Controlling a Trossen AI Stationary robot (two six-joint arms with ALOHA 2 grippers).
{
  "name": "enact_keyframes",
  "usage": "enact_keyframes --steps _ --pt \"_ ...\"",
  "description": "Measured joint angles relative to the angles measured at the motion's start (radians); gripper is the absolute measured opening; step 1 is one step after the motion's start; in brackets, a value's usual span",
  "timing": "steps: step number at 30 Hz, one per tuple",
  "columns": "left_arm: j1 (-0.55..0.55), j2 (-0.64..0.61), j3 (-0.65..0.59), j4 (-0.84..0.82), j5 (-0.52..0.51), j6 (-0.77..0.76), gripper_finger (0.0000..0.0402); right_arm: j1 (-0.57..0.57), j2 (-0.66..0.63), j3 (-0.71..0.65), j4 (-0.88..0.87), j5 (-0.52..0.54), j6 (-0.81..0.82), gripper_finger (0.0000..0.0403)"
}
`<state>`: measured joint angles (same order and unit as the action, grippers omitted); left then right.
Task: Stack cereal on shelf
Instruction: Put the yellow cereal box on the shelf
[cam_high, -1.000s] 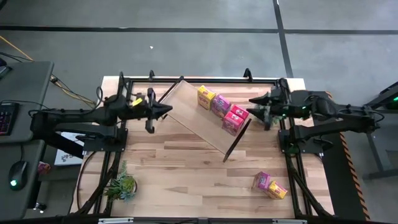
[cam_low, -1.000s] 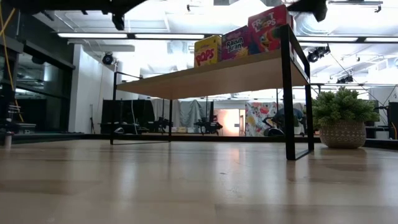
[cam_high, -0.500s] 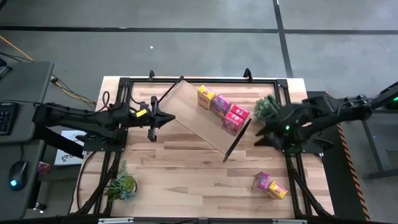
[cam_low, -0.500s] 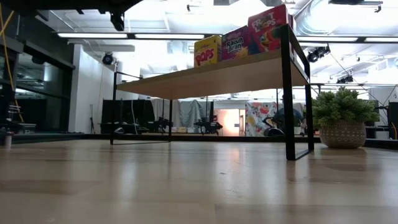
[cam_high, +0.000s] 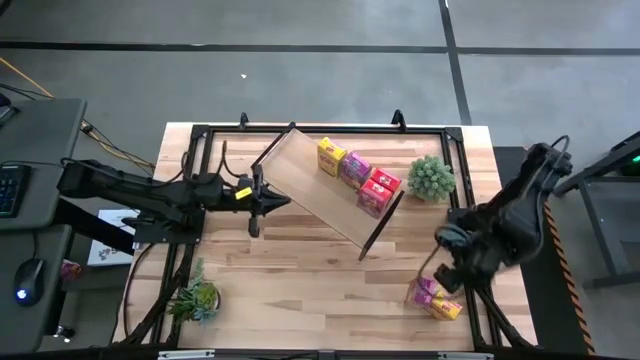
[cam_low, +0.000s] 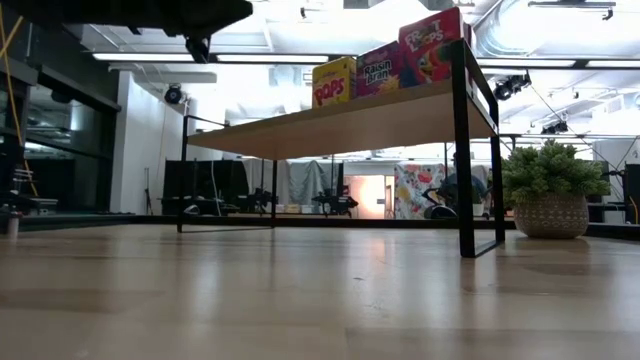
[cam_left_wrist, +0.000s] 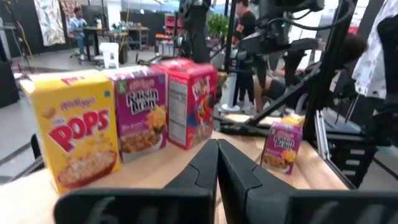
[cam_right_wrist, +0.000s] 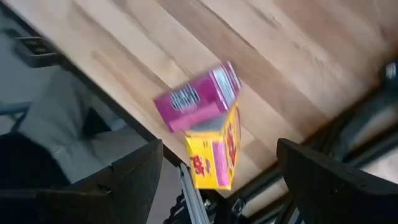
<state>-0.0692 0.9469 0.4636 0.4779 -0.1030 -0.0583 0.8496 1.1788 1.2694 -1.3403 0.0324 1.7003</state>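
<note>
Right jaws (cam_right_wrist: 217, 171) spread above pink box (cam_right_wrist: 198, 97) and yellow box (cam_right_wrist: 214, 154), left jaws (cam_left_wrist: 217, 163) closed by shelf (cam_high: 318, 190).

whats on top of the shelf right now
The shelf carries four cereal boxes in a row: yellow Pops, pink-magenta Raisin Bran, and two red boxes. The low view hides the fourth behind the others.

Grey floor (cam_high: 300, 60); ceiling light strips (cam_low: 210, 58); perhaps dark windows.
</note>
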Motion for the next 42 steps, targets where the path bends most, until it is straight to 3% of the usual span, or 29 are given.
enact_keyframes --steps 5,13,23,42 --pt "-0.019 0.044 0.0 0.0 -0.024 0.0 0.0 0.143 0.103 0.0 0.004 0.004 0.21 0.0307" --pt "-0.024 0.092 0.0 0.106 -0.065 0.024 0.0 0.262 0.267 0.0 0.058 0.005 0.287 0.0307" --pt "-0.023 0.091 0.0 0.142 -0.065 0.029 0.0 0.274 0.359 0.0 0.074 0.07 0.228 0.0307" --pt "-0.023 0.091 0.0 0.133 -0.065 0.071 0.0 0.274 0.396 -0.01 0.126 0.065 0.221 0.0307"
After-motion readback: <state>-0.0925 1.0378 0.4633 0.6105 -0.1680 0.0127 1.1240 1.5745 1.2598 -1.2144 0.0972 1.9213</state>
